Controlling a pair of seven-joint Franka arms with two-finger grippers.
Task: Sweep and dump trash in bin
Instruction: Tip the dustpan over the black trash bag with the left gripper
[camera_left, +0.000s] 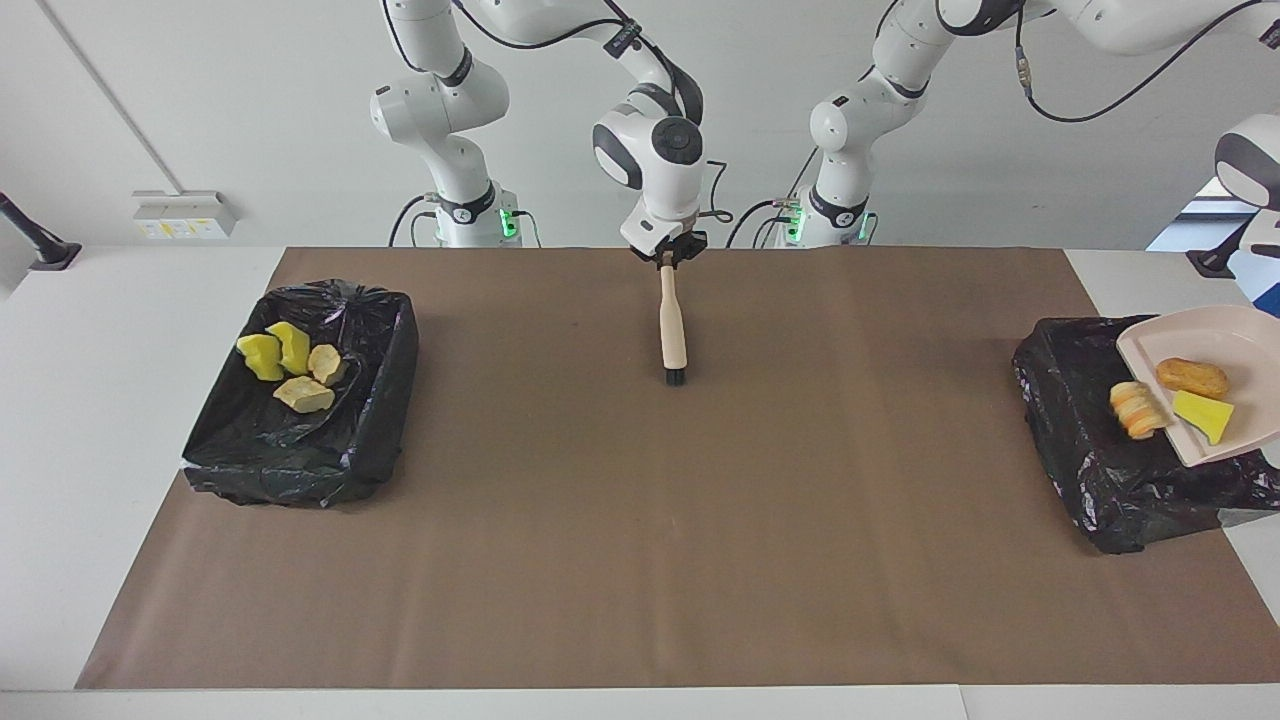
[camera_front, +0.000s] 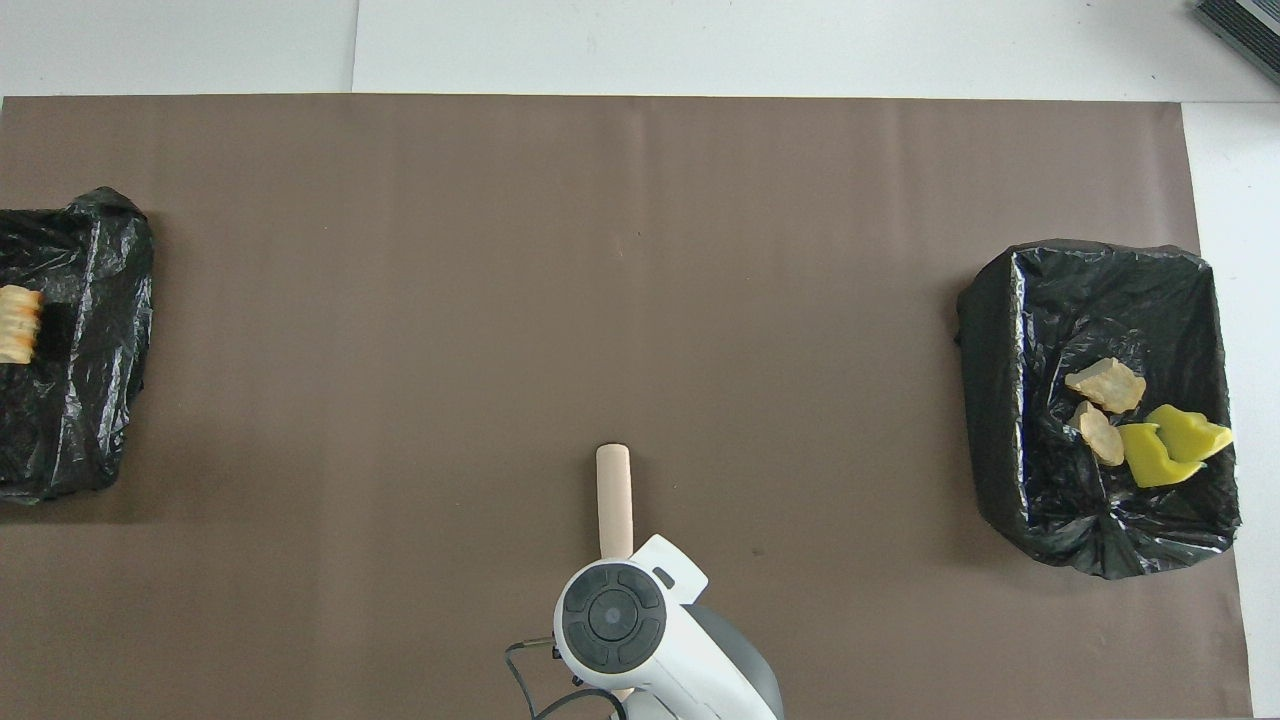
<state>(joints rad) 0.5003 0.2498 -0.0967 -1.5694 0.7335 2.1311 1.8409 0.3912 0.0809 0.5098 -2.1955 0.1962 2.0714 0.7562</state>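
A beige dustpan hangs tilted over the black-bagged bin at the left arm's end of the table. Its handle runs out of view, and the left gripper holding it is out of view too. Three bits of trash are with it. A striped bread piece sits at the pan's lip over the bin. A brown piece and a yellow sponge lie on the pan. My right gripper is shut on the brush handle, and the bristles point down over the mat.
A second black-bagged bin stands at the right arm's end. It holds several bits of trash, yellow sponge chunks and beige lumps. A brown mat covers the table between the two bins.
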